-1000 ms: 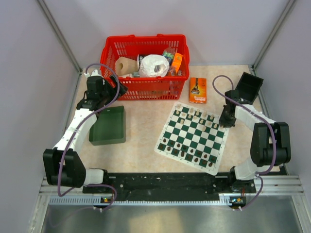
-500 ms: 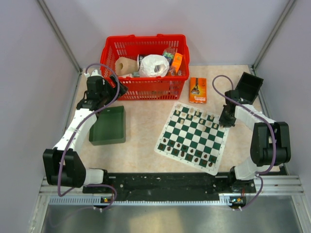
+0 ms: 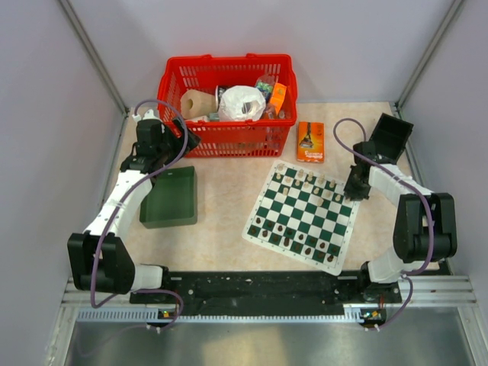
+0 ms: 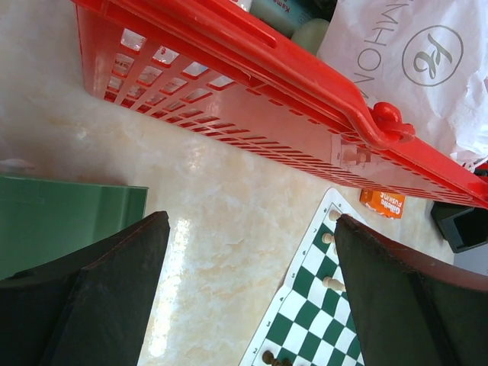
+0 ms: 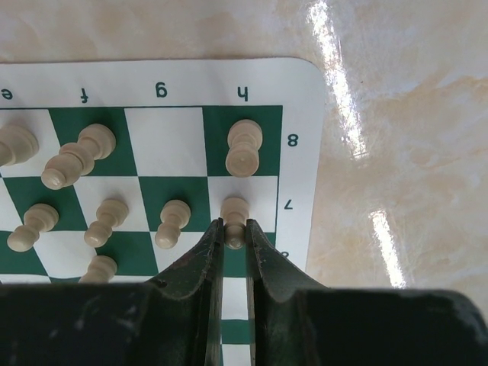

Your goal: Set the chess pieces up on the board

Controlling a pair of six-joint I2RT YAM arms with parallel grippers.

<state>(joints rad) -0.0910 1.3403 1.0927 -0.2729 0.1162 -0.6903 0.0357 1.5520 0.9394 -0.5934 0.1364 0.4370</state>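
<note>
The right end effector (image 5: 235, 229) is pinched narrowly on a small cream pawn (image 5: 235, 207) standing on the h7 square, at the corner of the thin green-and-white checked board mat (image 5: 297, 152); a cream rook (image 5: 244, 149) stands just beyond it on h8; other cream pieces fill the neighbouring squares. The left end effector (image 4: 250, 229) gapes wide with nothing between its fingers, over the marbled beige surface (image 4: 206, 191), between the plain dark green tray (image 4: 61, 221) and the red plastic basket (image 4: 267, 69).

The table (image 3: 229, 210) carries red basket (image 3: 229, 145), green tray (image 3: 169, 197), board (image 3: 305, 207), orange box (image 3: 309, 142).
</note>
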